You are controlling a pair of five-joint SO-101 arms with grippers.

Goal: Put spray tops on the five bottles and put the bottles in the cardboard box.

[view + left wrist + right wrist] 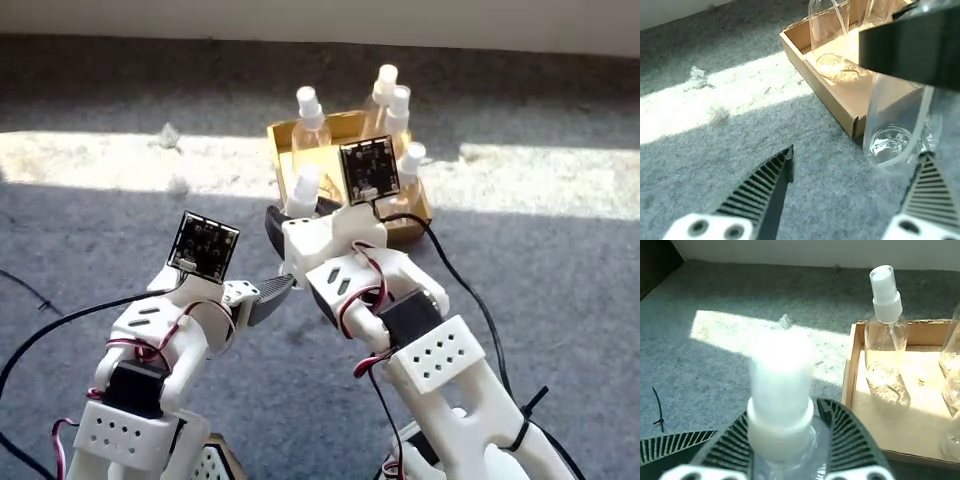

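The last step of the task was in hand. Four bottles (312,125) were seen standing in the cardboard box (276,150), and each one had a white top on it.

The fifth bottle (303,190) was held by the right end effector (785,435). It was shut tight around the neck of the bottle, just under the spray top (781,375), so the top was judged to be on. This bottle was held upright, just outside the box and beside its near corner. It could not be told whether its bottom was touching the grey surface (700,145).

The left end effector (858,154) was spread wide with nothing in it. It was held low over the surface and was pointed toward the held bottle, quite near it.

It was thought that only one job was left: the fifth bottle had to be put in the box with the others. For that, the bottle would have to be lifted higher than the side of the box. Then it would have to be carried over to a free spot. Care would be needed so that the standing bottles were not bumped or knocked over. After that it could be set down straight and let go.
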